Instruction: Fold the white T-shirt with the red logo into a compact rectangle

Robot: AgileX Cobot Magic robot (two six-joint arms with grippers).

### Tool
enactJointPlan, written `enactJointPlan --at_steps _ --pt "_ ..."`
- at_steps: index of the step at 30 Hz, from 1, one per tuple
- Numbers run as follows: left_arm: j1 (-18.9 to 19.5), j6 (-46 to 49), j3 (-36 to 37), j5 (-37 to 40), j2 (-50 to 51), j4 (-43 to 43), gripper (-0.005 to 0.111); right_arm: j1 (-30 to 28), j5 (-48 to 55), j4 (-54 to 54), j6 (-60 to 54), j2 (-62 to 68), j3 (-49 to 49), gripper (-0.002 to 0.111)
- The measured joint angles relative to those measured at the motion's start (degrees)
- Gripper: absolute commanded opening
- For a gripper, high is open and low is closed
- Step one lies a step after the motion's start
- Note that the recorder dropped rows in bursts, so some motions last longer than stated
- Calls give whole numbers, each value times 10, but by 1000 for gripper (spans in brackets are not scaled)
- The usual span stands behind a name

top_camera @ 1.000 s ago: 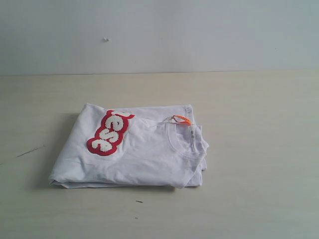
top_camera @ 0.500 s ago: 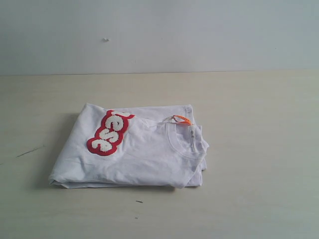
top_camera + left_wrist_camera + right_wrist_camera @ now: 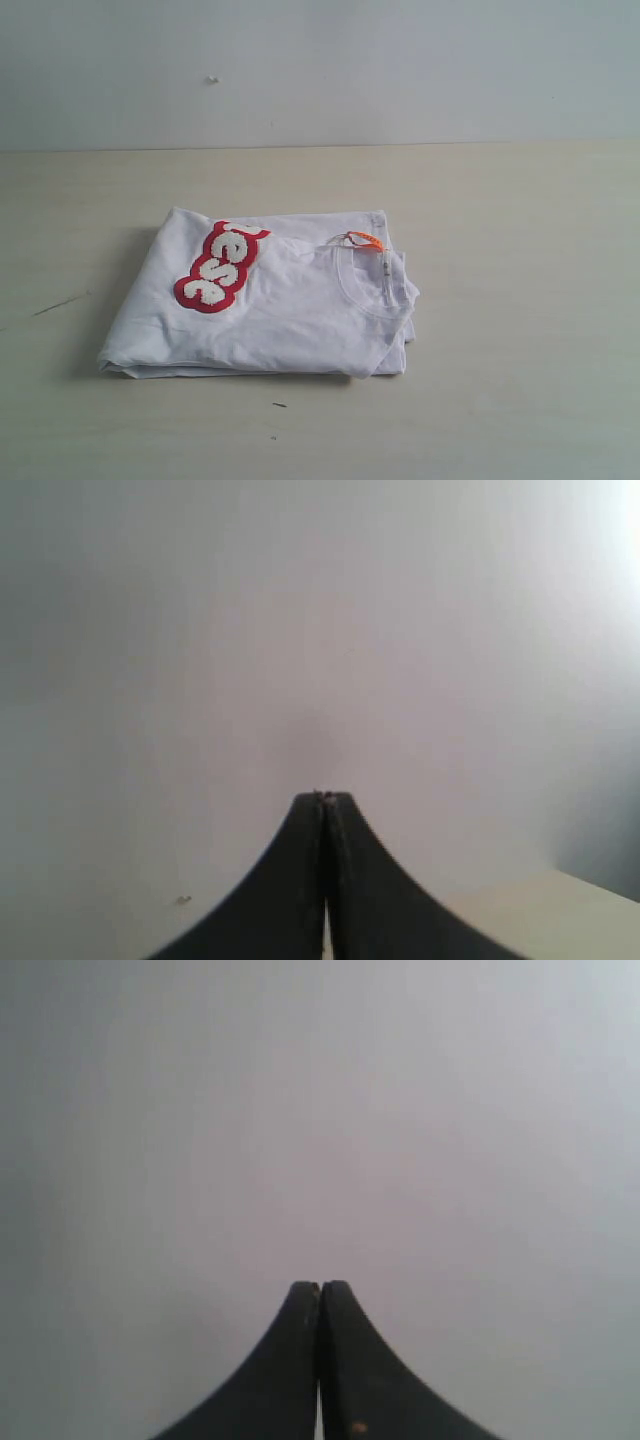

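I read the left end effector [image 3: 323, 798] as pressed together, its fingers meeting at the tips with nothing between them. Ahead of it stands a pale wall [image 3: 300, 630], with a corner of the table [image 3: 545, 910] off to one side. The right end effector [image 3: 319, 1285] is likewise pressed together and empty, facing a pale surface. I cannot place the white T-shirt [image 3: 290, 310] relative to either. It lies folded on the table, red logo [image 3: 220, 268] uppermost and partly tucked under, orange tag [image 3: 365, 239] at the collar [image 3: 362, 290].

Pt. of red logo [image 3: 220, 266] behind fold
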Motion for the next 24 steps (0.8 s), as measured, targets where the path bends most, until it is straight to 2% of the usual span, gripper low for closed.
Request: enactJointPlan --at_steps 10,24 --pt "0 0 8 6 0 0 0 0 -41 87 7 1 130 0" --pt "0 0 125 -53 0 0 0 0 -159 102 9 1 307 0"
